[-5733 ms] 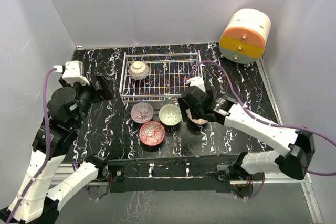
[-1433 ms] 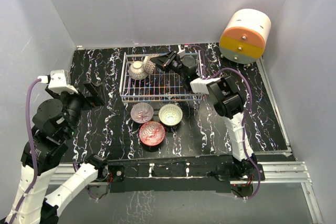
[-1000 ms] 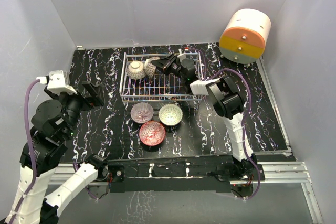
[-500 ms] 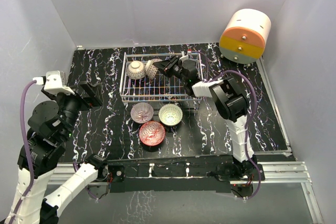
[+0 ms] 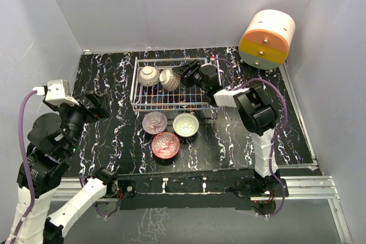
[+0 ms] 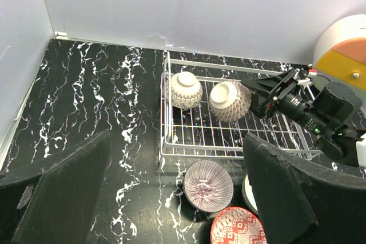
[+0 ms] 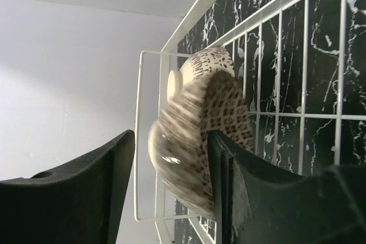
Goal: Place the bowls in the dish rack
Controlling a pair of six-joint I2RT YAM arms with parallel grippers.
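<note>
Right wrist, brown-patterned bowl point(image 7: 183, 141) — blurred, tilted (inside dish rack point(image 7: 305, 55))

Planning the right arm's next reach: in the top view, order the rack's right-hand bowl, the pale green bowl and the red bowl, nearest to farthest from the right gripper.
1. Right-hand rack bowl, at the right gripper.
2. Pale green bowl, on the table near the rack.
3. Red bowl, nearest the table's front edge.

Two bowls point(image 5: 148, 75) lie side by side in the far-left corner of the rack point(image 5: 189, 92); three more bowls point(image 5: 165, 144) stand on the table point(image 5: 114, 135).
</note>
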